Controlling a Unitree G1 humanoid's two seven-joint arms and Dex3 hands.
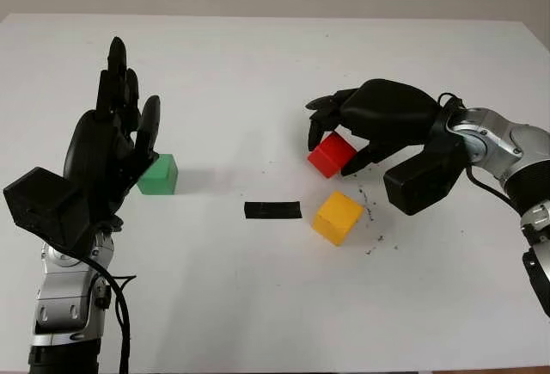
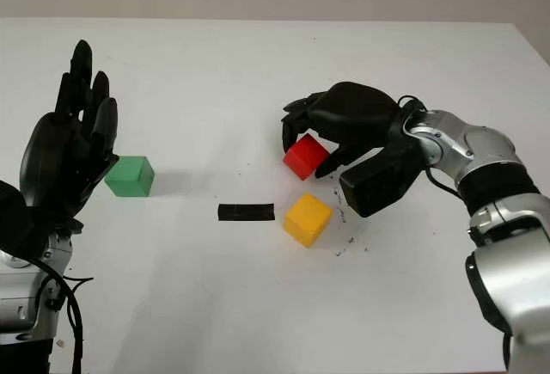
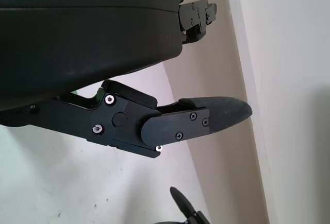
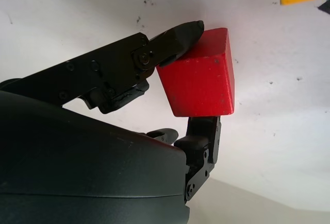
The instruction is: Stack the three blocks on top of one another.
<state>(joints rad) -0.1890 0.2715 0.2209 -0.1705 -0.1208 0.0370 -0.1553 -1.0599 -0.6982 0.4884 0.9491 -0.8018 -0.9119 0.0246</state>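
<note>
My right hand (image 1: 339,137) is shut on the red block (image 1: 332,154), pinching it between its fingers (image 4: 178,36) just above the table, right of centre. The red block (image 4: 198,77) sits tilted in the grasp. A yellow block (image 1: 337,217) lies on the table just in front of the held one. The green block (image 1: 159,174) rests on the table at the left. My left hand (image 1: 120,107) is open, raised upright beside the green block and not touching it.
A short black tape strip (image 1: 272,210) lies on the white table (image 1: 258,73) between the green and yellow blocks. Small dark specks mark the surface right of the yellow block.
</note>
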